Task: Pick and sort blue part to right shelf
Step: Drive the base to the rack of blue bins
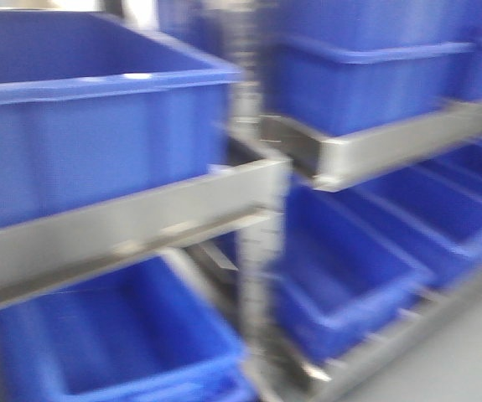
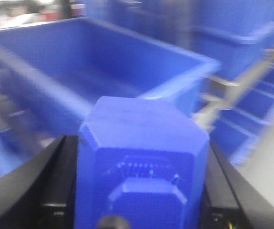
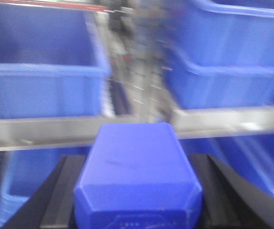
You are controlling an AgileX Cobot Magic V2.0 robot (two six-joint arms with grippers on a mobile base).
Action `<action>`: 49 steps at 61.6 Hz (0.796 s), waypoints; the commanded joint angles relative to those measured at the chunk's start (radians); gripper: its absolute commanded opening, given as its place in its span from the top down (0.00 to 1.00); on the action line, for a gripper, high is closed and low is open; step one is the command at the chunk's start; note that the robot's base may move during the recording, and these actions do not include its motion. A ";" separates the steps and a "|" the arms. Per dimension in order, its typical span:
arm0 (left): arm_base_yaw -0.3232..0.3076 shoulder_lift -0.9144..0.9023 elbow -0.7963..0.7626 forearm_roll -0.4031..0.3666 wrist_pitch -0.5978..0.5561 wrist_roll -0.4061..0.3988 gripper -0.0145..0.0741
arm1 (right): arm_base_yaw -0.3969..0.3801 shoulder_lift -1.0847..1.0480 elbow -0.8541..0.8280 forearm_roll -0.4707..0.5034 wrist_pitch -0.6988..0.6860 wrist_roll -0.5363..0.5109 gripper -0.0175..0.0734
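— Step in hand?
— Carrying, by the look of it. Left gripper (image 2: 139, 157) pinching blue faceted plastic part (image 2: 144, 138); right gripper (image 3: 136, 167) pinching matching blue part (image 3: 137, 183), before grey metal shelf rail (image 3: 222, 119).
— Next move?
— Probably reaching above rail, over blue plastic bin (image 3: 232, 81), then releasing.

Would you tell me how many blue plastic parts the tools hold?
2: one blue octagonal plastic part in the left tool, another in the right tool; blue bins may hide more.
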 commanded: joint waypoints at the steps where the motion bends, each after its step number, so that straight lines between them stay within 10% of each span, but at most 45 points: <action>1: -0.006 0.020 -0.029 -0.008 -0.089 0.001 0.44 | -0.001 0.018 -0.029 -0.019 -0.091 -0.011 0.49; 49: -0.006 0.020 -0.029 -0.008 -0.089 0.001 0.44 | -0.001 0.018 -0.029 -0.019 -0.091 -0.011 0.49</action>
